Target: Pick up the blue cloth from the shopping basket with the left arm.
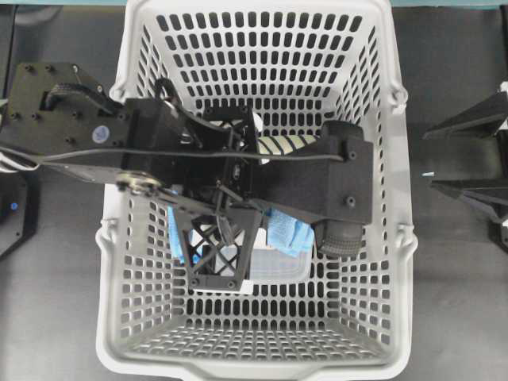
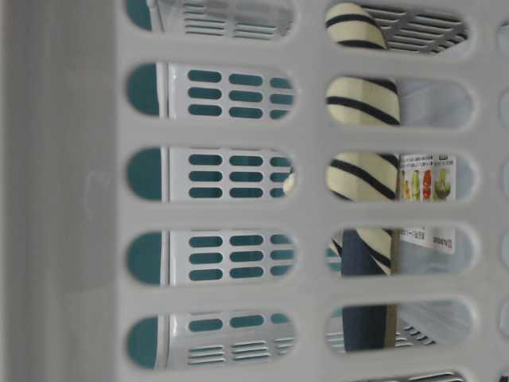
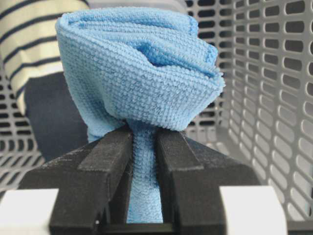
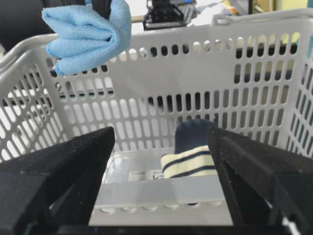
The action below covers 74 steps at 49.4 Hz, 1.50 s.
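Cloth point(image 3: 139, 73): clenched in left gripper point(image 3: 144, 147), hanging clear above basket point(image 4: 205, 73) floor. Pick apparently done; only lifting clear of the rim left. Right gripper point(image 4: 161, 161): released, idle.

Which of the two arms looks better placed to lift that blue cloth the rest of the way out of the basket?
The left. Its gripper is already shut on the blue cloth, which hangs above the basket floor. The right gripper is open, holds nothing, and sits outside the basket, facing its wall.
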Each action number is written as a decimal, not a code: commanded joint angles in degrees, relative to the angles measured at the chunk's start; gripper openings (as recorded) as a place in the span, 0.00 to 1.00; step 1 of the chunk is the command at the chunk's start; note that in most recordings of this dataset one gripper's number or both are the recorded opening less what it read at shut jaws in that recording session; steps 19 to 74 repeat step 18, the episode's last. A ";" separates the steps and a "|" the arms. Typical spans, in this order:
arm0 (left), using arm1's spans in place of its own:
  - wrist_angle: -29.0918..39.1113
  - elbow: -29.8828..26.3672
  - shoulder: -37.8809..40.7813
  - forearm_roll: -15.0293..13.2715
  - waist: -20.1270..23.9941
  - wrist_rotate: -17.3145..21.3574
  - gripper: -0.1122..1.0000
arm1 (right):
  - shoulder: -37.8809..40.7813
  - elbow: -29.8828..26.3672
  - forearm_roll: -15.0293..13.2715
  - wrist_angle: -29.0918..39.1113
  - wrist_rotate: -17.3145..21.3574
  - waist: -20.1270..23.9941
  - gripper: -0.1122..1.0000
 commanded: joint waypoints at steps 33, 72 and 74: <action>0.09 -1.14 -0.62 0.18 0.00 -0.09 0.21 | 0.35 -1.14 0.09 -0.53 0.00 0.09 0.77; 0.09 -1.14 -0.62 0.18 0.00 -0.09 0.21 | 0.35 -1.14 0.09 -0.53 0.00 0.09 0.77; 0.09 -1.14 -0.62 0.18 0.00 -0.09 0.21 | 0.35 -1.14 0.09 -0.53 0.00 0.09 0.77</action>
